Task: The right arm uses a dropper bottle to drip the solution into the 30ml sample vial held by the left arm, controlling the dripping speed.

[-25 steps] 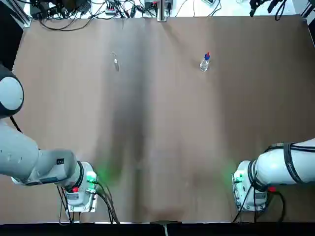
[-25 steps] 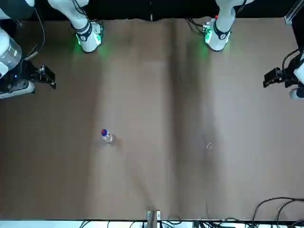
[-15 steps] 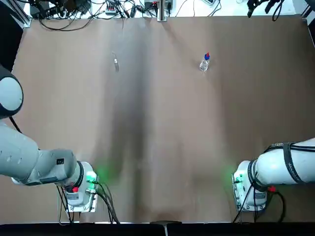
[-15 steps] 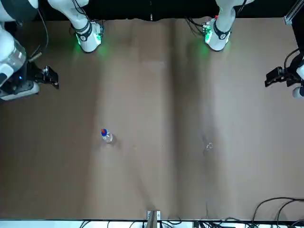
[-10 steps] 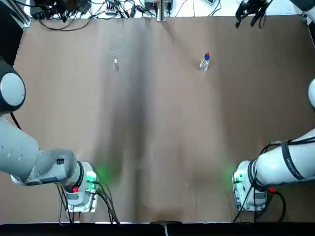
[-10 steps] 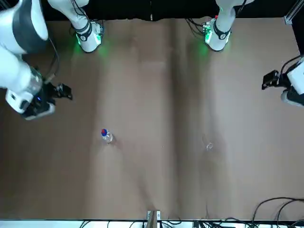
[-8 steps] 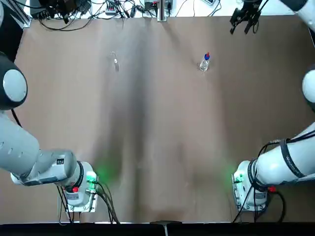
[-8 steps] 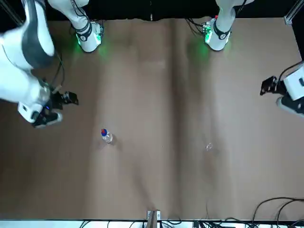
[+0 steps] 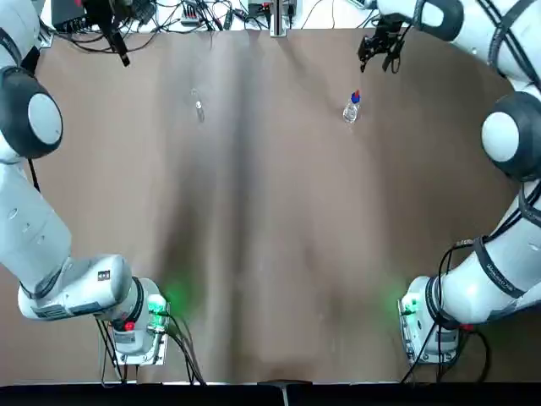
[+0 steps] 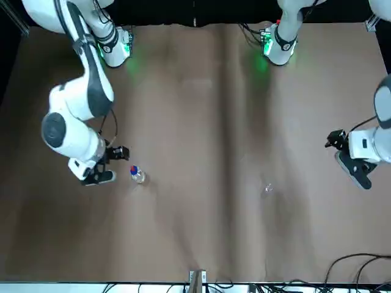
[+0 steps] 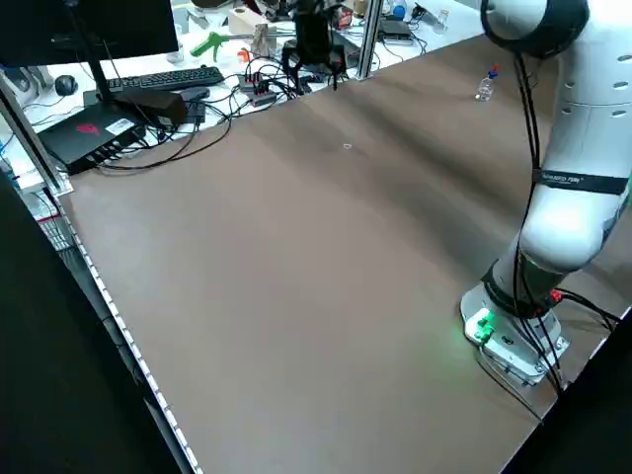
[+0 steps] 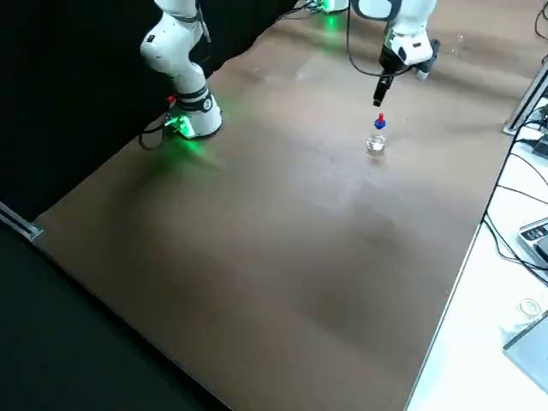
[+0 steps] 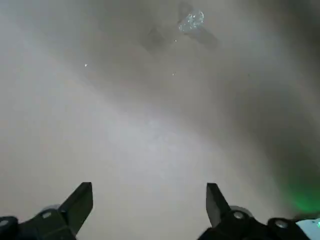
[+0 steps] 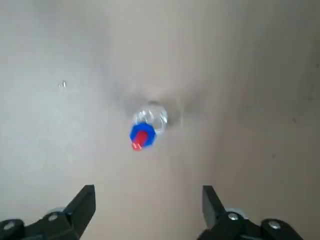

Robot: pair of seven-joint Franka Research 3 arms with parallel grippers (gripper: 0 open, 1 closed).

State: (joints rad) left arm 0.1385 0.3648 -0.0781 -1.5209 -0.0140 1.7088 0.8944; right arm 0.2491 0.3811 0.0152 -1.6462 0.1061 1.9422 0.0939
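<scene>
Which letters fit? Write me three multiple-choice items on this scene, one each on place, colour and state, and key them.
1. Where is the sample vial?
A. On the table, on the left arm's side
B. Between the right tool's fingers
C. Beside the keyboard

2. What colour is the dropper bottle's neck collar?
A. Green
B. Blue
C. Yellow

3. How is the right tool?
A. Shut on the dropper bottle
B. Shut on the vial
C. Open and empty

1: A, the top view shows it lying there.
2: B, the right wrist view shows blue below the red tip.
3: C, its fingers stand apart with nothing between them.
</scene>
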